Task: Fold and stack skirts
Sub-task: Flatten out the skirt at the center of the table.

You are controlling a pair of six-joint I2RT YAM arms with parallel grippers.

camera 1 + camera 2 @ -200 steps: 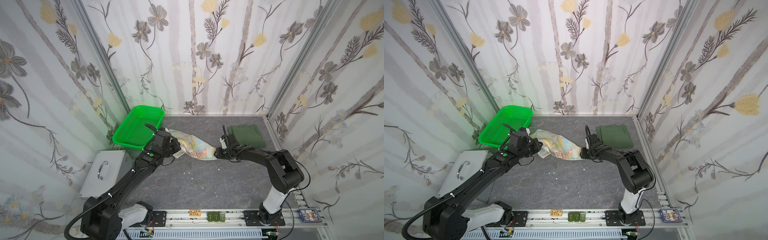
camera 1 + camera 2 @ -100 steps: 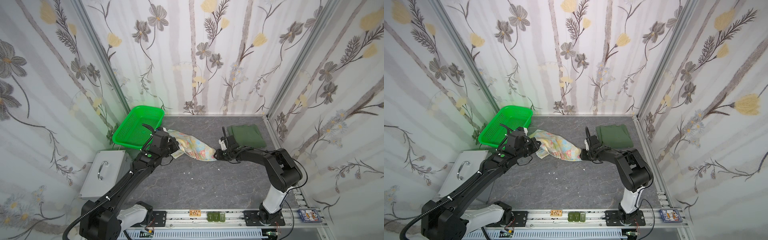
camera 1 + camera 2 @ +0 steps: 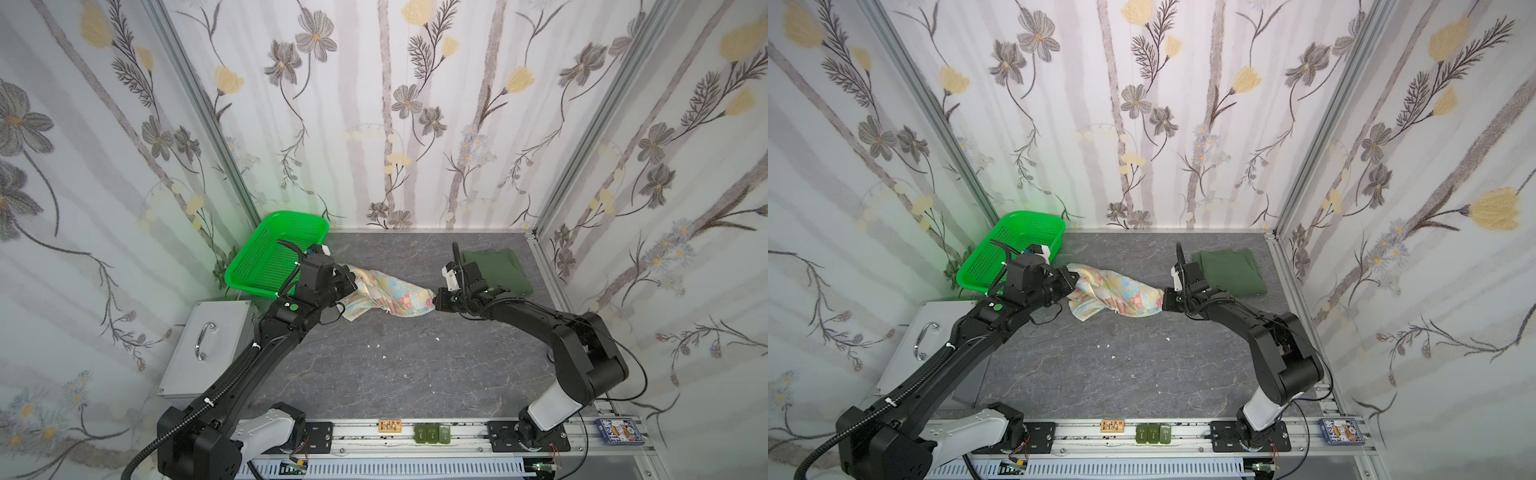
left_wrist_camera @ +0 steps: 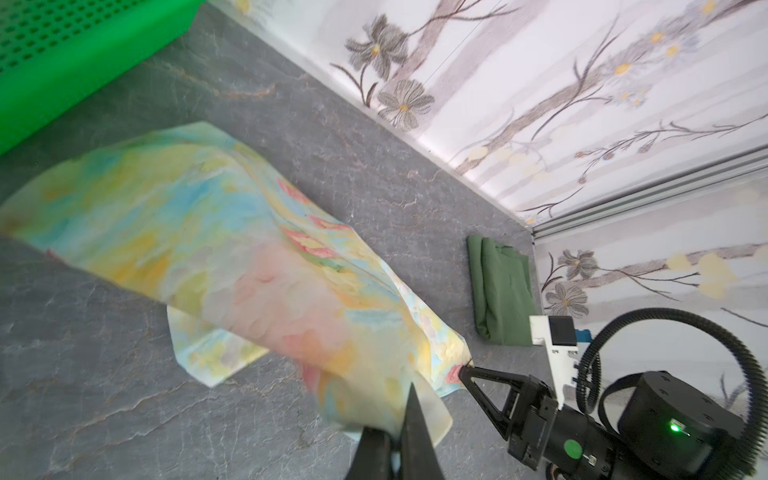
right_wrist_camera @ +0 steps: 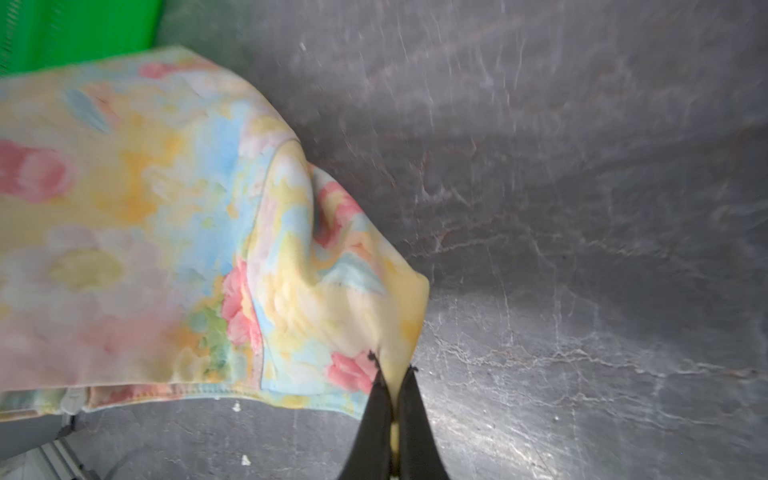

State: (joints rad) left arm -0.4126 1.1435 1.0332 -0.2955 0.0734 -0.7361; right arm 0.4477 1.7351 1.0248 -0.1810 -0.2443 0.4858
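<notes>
The grey marbled tabletop (image 3: 374, 374) fills the floor of the flower-papered booth. From the near rail the left arm (image 3: 266, 345) reaches far and toward the middle. The right arm (image 3: 540, 324) bends in from the near right.

A grey metal case (image 3: 224, 324) with a chrome handle lies flat at the left edge. Beyond it, in the far left corner, stands a bright green perforated basket (image 3: 257, 266).

The floral skirt (image 3: 390, 293), pastel yellow and blue with pink flowers, spans the middle of the far half of the table, just right of the basket. It is drawn out lengthwise between the two arms, and a loose flap at its near left side droops onto the tabletop. Both top views show this (image 3: 1117, 291).

The olive-green skirt (image 3: 498, 270) lies folded flat in the far right corner, apart from the floral one.

The left gripper (image 3: 353, 282) is pinched on the left end of the floral skirt; the left wrist view shows cloth (image 4: 232, 257) caught between its fingers. The right gripper (image 5: 392, 374) is clamped together on a yellow fold at the right end.

On the near rail sit a card pack (image 3: 619, 430), three small green blocks (image 3: 432, 433) and a small wooden tag (image 3: 389, 426). A few white specks (image 3: 376, 345) dot the table's middle.
</notes>
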